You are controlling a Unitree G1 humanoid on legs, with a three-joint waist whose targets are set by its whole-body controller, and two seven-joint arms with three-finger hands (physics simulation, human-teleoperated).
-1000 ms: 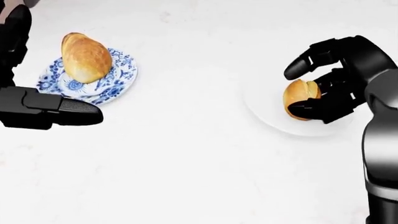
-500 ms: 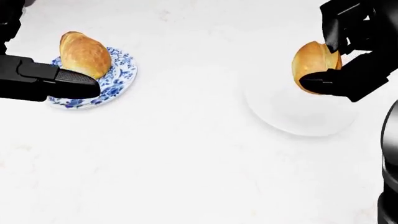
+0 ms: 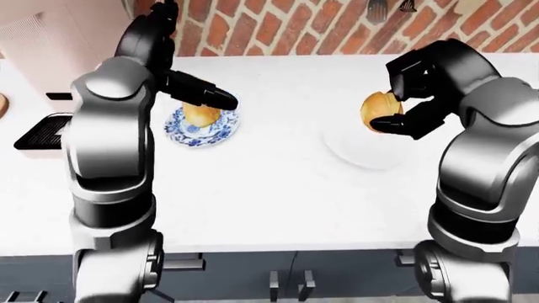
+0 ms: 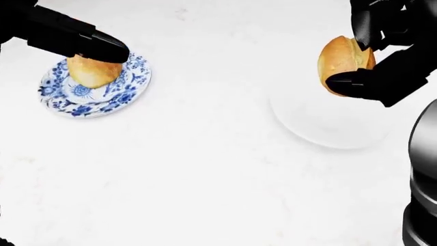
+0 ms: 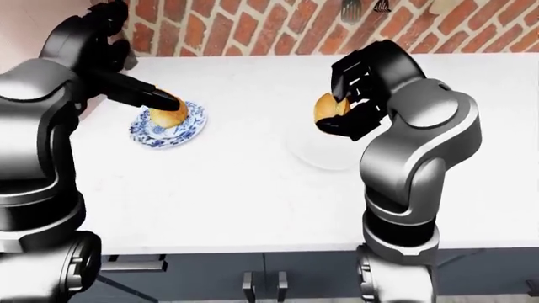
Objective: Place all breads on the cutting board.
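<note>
The right hand point(image 4: 372, 54) has its black fingers point(image 4: 355, 82) closed round a golden bread roll point(image 4: 339, 57), one finger under the roll and the others curled over its top. In the head view the roll sits above the plain white plate point(image 4: 334, 125), and the eye views show it lifted clear of that plate (the plate is faint against the pale surface, so its rim is hard to trace).

To the left of the white plate, well apart from it, lies a blue-and-white patterned plate point(image 4: 102, 95) carrying a second bread roll point(image 4: 90, 70). The left hand point(image 4: 75, 38) reaches in from the top left of the head view, one straight finger lying across the top of that roll; whether it touches the roll, and whether the other fingers are spread or curled, cannot be told from these views.

Both plates rest on a white counter point(image 4: 205, 179). In the left-eye view a brick wall point(image 3: 295, 25) runs along the counter's far edge, above the white plate, and a dark rack-like object point(image 3: 38, 129) sits at the counter's left edge, left of the patterned plate. No cutting board shows clearly.
</note>
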